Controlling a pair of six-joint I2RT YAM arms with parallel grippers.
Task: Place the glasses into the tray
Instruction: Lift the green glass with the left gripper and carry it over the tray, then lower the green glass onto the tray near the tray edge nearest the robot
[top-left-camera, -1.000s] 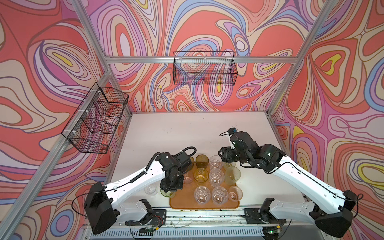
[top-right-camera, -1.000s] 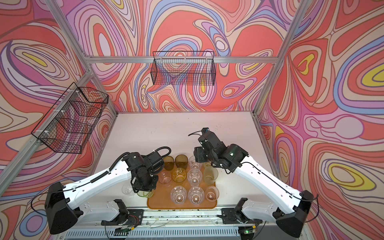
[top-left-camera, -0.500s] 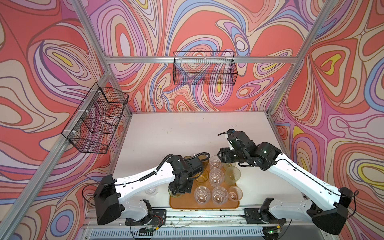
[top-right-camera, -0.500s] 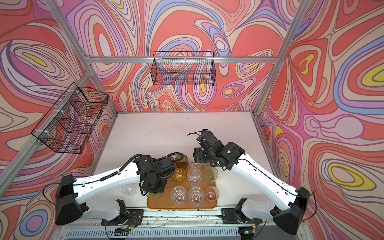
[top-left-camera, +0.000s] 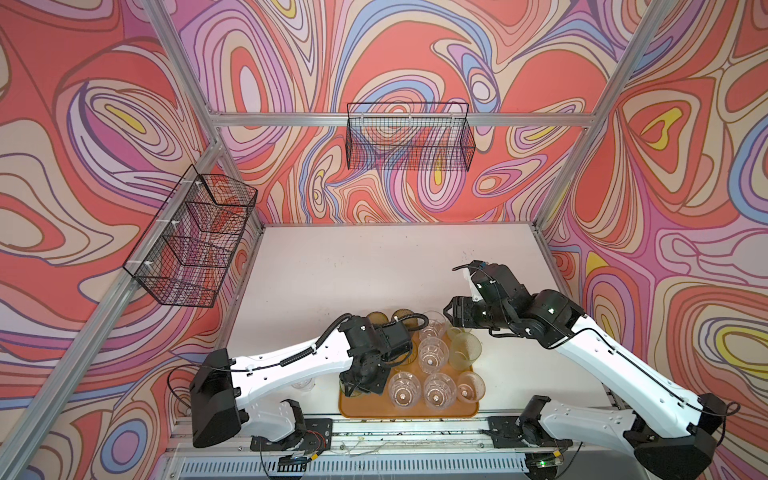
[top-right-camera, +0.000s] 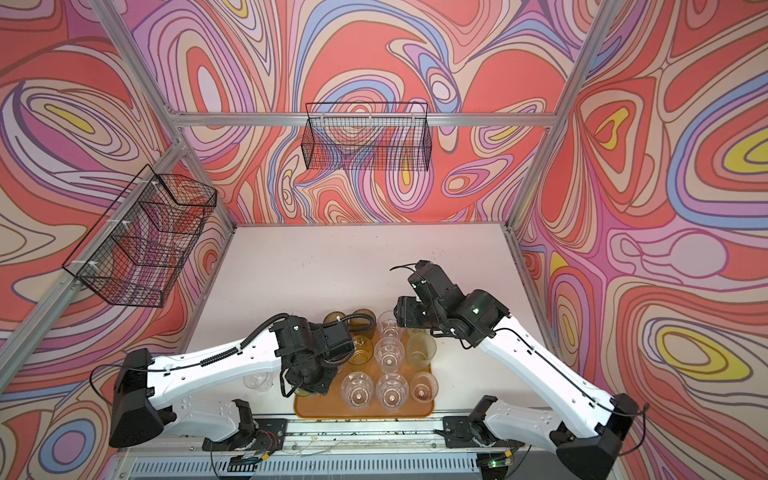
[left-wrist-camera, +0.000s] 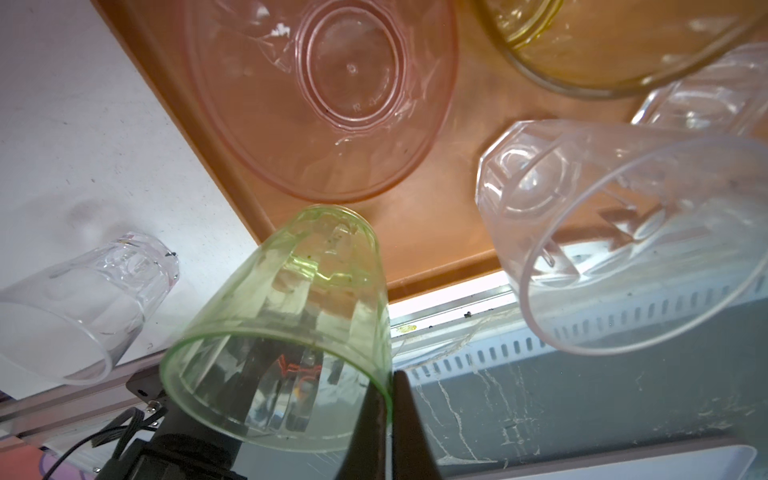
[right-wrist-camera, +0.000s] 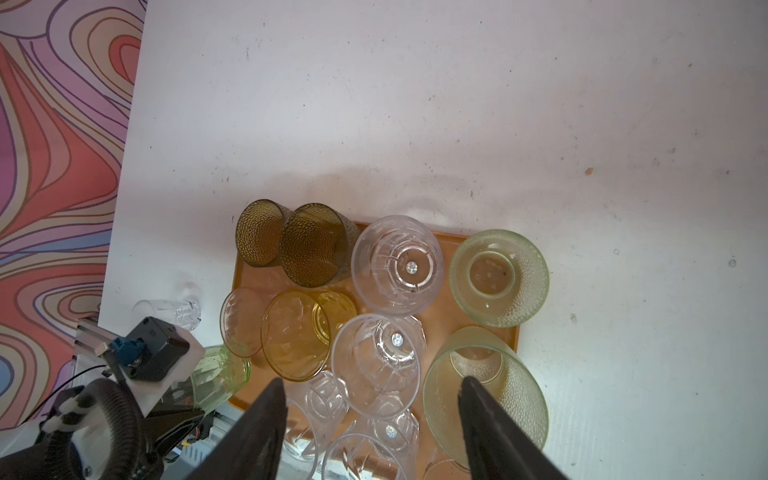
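We are pinching the rim of the bright green faceted see-through tumbler (left-wrist-camera: 282, 324) with our left gripper (left-wrist-camera: 387, 388). The jaws are shut on its wall, leaving the body hanging free for setting down. We are holding it over the near left corner of the flat orange-brown plastic tray (left-wrist-camera: 436, 216), which we judge the roomiest gap beside the other tumblers (right-wrist-camera: 395, 266); whether its base is touching, we cannot tell. Our right gripper (right-wrist-camera: 372, 382) is hovering open and empty above the tray's right side, keeping out of the way. One clear faceted tumbler (left-wrist-camera: 91, 299) is sitting on the white bench (right-wrist-camera: 415, 104) just beside the tray's left edge — likely our next pick.
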